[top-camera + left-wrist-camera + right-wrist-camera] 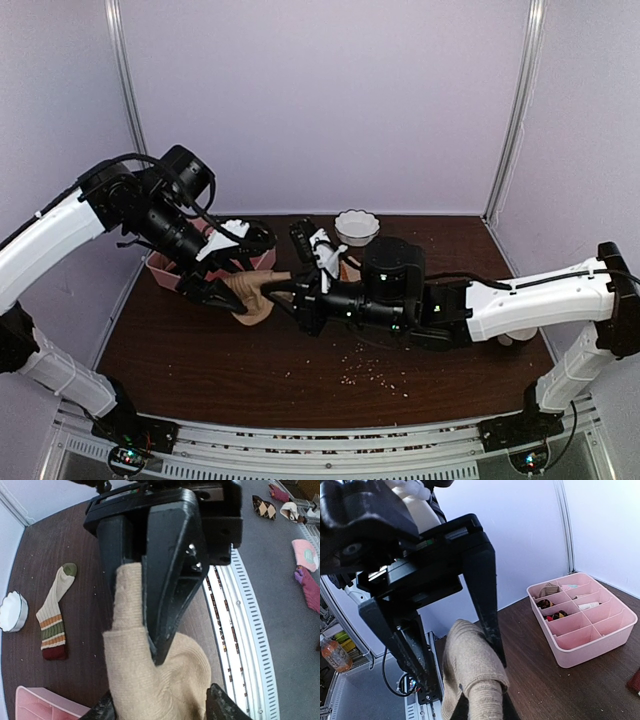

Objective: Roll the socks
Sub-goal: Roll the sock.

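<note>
The right pincer (145,630) is pinching the soft ribbed tan sock (150,685) while the left pincer (466,680) is straddling it, jaws apart, near the pink tray (590,650) holding small items in its compartments; the striped sock (54,615) is lying flat by the scalloped bowl (12,612).

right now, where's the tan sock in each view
top external: tan sock left of centre, just below the pink tray.
left wrist: sock lower centre, running off the bottom edge; tray in the bottom left corner.
right wrist: sock bottom centre; tray at right.
shared landmark: the pink tray.
</note>
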### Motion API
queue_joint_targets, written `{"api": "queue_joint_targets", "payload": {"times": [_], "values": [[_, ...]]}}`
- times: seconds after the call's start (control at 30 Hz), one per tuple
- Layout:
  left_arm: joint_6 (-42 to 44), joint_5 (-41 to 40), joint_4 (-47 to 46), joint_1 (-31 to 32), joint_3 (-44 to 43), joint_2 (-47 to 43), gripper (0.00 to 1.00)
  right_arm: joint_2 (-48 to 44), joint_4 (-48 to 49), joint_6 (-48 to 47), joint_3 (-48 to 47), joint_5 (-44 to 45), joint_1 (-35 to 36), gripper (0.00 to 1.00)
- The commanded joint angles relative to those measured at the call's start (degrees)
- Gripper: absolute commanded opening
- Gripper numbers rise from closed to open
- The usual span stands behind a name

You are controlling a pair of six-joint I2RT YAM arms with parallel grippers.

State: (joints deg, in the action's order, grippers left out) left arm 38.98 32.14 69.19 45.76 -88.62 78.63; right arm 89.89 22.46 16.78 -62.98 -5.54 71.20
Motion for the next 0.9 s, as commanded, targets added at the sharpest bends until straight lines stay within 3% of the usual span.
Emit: {"api": "queue_joint_targets", "payload": {"times": [0.0, 0.13, 0.37, 0.5, 0.87], "values": [[2.0, 1.6, 0.1, 0.1, 0.8, -1.9, 0.52, -2.7, 4.6, 1.9, 2.3, 1.8, -0.5, 0.00], [0.1, -6.8, -6.2, 1.9, 4.2, -3.7, 0.42, -1.7, 7.7, 8.3, 1.9, 1.6, -0.5, 0.00], [4.7, -24.1, -13.9, 6.3, 6.8, -7.7, 0.45, -0.6, 13.3, 30.7, 5.9, 6.0, -0.9, 0.00], [8.4, -36.6, -18.6, 9.9, 9.9, -9.0, 0.45, 0.3, 12.9, 36.0, 4.9, 5.2, -1.1, 0.00], [19.1, -52.7, -28.2, 17.7, 16.6, -13.5, 0.46, 4.3, 18.2, 48.0, 2.9, 3.1, -1.3, 0.00]]}}
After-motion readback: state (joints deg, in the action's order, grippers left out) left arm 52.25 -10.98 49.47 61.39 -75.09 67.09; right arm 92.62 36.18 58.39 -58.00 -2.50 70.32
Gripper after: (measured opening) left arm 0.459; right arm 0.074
